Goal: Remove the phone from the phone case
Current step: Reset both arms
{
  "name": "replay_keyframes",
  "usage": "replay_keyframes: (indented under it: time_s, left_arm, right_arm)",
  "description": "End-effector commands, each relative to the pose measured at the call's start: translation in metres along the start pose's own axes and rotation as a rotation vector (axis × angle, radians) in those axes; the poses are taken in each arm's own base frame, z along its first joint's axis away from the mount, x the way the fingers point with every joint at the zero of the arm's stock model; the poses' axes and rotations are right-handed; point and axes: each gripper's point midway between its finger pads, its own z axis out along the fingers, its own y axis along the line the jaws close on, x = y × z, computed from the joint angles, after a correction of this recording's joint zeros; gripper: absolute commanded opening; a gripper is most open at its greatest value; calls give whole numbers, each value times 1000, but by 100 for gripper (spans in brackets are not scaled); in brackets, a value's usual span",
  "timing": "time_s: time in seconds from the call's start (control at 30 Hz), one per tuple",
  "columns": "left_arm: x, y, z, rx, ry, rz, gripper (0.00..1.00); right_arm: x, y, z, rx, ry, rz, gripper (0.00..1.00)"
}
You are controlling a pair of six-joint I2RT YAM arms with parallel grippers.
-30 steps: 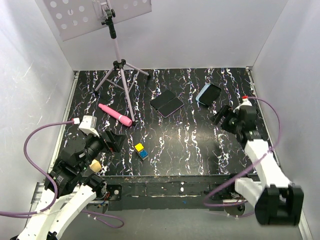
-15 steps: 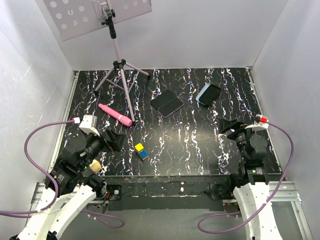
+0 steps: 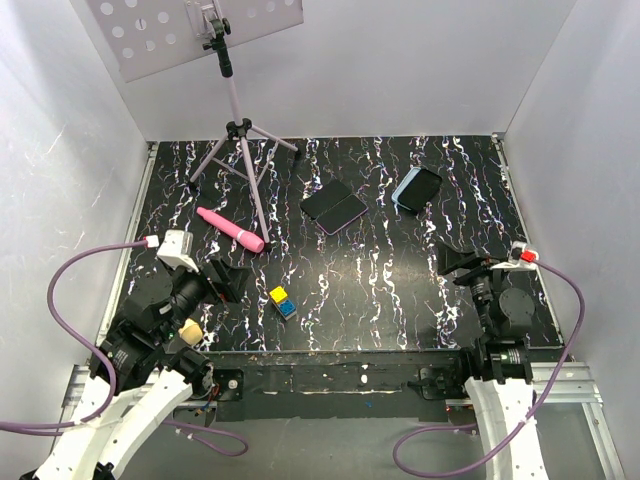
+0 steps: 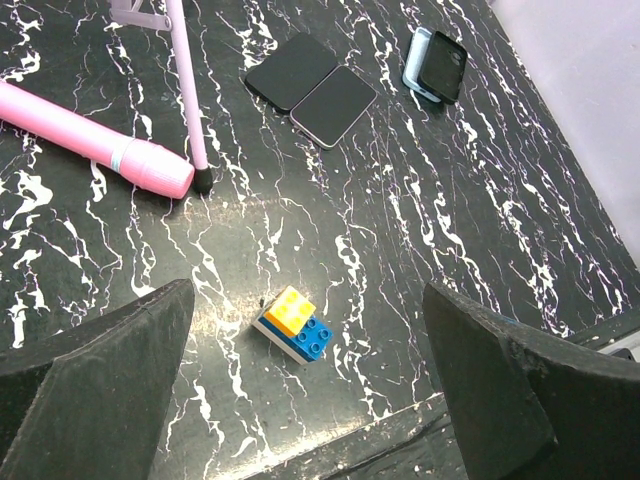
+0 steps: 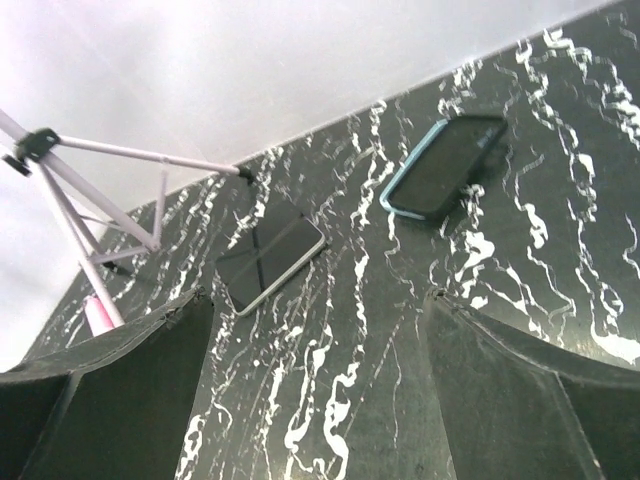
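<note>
Within the last second the right gripper has been drawn back from the far right part of the black white-veined marbled surface. It had been just beside the task's things. It is now found near the right edge, about halfway down the surface, with the arm folded over its base. Its fingers are spread wide and nothing is held between them, as is plain in the right wrist view.

The left gripper has not been moved. It is kept near the left near corner, its fingers likewise spread wide and empty.

The thin black glossy phone and the light blue rounded phone case are left close to the far right corner of the surface, in the same place as before. The phone is seen lying over the case but shifted to one side, so that a strip of blue is exposed along one long edge and one short end. Whether the phone is fully freed or still caught under a lip cannot be told from these views.

The withdrawal is judged to mean that contact with the phone has been given up. Either the separation is taken as done, or a fresh approach is being prepared; if the phone is still seated at one edge, the task is not yet finished.

The pair of flat dark slabs, the pink cylinder and the yellow and blue toy brick have been left undisturbed.
</note>
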Motion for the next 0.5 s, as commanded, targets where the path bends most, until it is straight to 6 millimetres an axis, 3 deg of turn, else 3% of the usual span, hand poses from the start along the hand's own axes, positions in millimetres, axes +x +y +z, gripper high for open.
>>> replay_keyframes:
  time_s: [0.0, 0.2, 0.47]
  left_arm:
    - [-2, 3, -3, -11, -20, -2, 98]
    - [-5, 3, -6, -6, -39, -9, 98]
    - [-2, 2, -3, -7, -18, -4, 98]
  right_arm:
    - [-33, 25, -9, -116, -150, -43, 91]
    - [-49, 28, -22, -123, -241, -65, 91]
    - [-52, -8, -24, 109, -221, 8, 91]
